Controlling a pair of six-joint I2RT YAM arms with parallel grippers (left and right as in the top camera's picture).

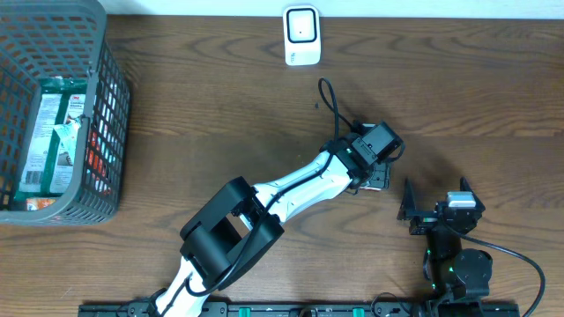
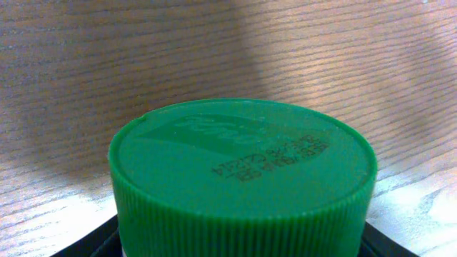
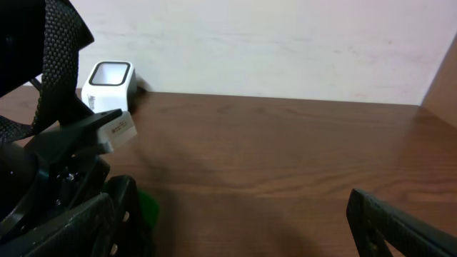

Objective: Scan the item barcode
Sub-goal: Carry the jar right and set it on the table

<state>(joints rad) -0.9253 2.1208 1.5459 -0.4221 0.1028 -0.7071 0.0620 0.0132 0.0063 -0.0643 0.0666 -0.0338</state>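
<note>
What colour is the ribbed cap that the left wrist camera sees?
Green; the cap shows best in the left wrist view.

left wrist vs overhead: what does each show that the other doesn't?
Left wrist only: a green cap, ribbed, with a printed code on top, filling the frame. Overhead only: the white scanner at the far edge, the mesh basket holding packets, the left gripper and the right gripper. Both: the wooden table.
</note>
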